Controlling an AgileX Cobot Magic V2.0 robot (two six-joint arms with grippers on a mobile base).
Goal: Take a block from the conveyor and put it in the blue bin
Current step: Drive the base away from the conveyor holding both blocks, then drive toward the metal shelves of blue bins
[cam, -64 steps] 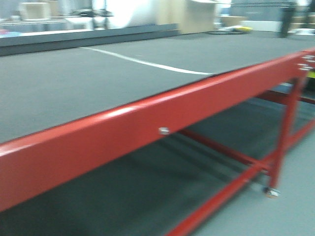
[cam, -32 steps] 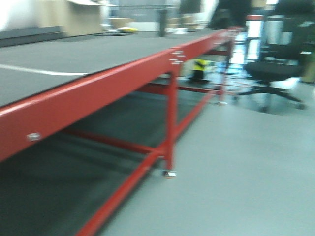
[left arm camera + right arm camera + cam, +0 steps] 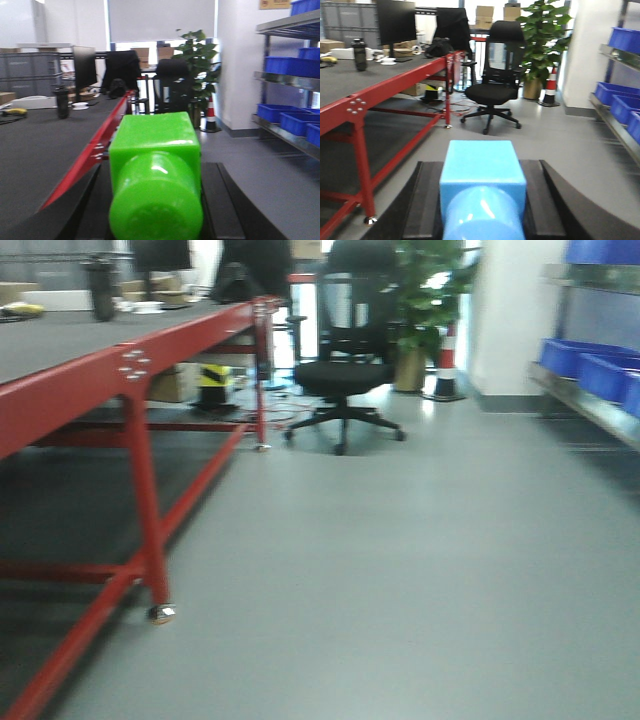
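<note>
**A:** Starting nearest: what is each claw doing?

**B:** The left claw (image 3: 156, 205) is gripping a green block (image 3: 152, 150) between its dark fingers; the right claw (image 3: 482, 212) is clamping a blue block (image 3: 482, 165) the same way; neither claw is standing open.

**A:** So is nothing lying on the conveyor?

**B:** No block is showing on it; the conveyor (image 3: 50, 340) is running along the left, with its grey belt sitting on a red frame.

**A:** And further out?

**B:** Grey floor (image 3: 400, 570) is stretching ahead; a chair (image 3: 345, 370) is standing beyond that; blue bins (image 3: 280, 112) are sitting on a shelf (image 3: 287, 80) at the far right, well apart from both claws.

**A:** How far along are you judging it?

**B:** I am judging the grab as done, since both blocks are riding in the claws; the placing is looking not yet begun. Carrying a block to the shelf, bringing it over a bin and letting go are all remaining; which bin is meant, I cannot tell.
</note>
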